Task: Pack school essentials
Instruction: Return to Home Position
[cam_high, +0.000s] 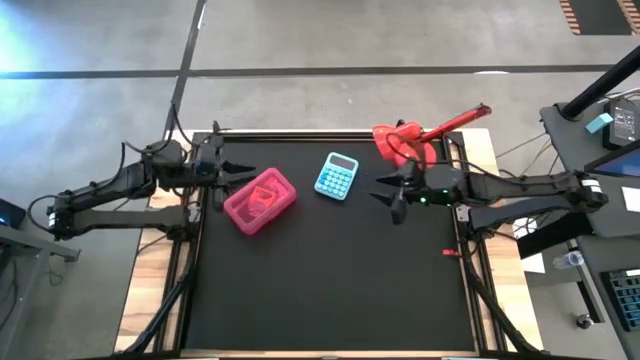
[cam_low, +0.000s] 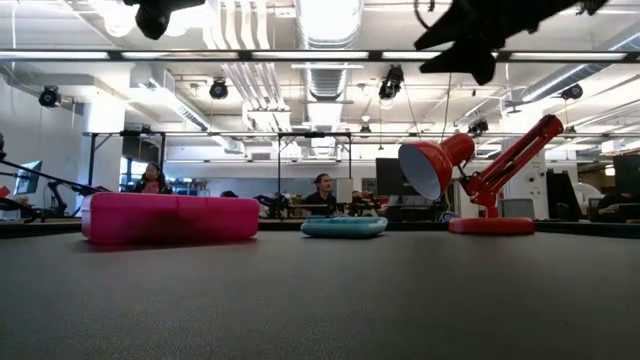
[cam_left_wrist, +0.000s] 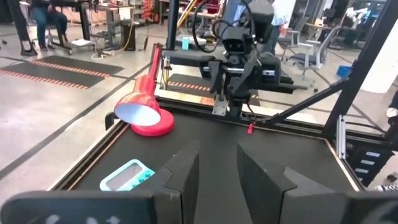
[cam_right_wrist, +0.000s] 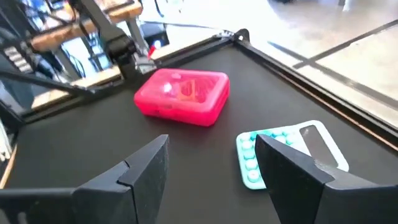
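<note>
Left gripper (cam_high: 245, 173) hung above the counter (cam_high: 330, 290), fingers spread, holding nothing. Pink supply box (cam_high: 260, 200), lid shut, lay just below and beside those fingertips. The school essentials (cam_right_wrist: 186, 90) showed only as a blur through its lid. Right gripper (cam_high: 380, 190) was raised too, fingers spread, empty. Turquoise calculator (cam_high: 337, 176) lay just ahead of them, red lamp (cam_high: 405, 140) beside. Calculator key print was too small to read.

Translucent glossy pink plastic box (cam_high: 260, 200), matt black table mat (cam_high: 330, 290), pale wood border (cam_high: 150, 300), shiny red lamp (cam_high: 400, 143)
</note>
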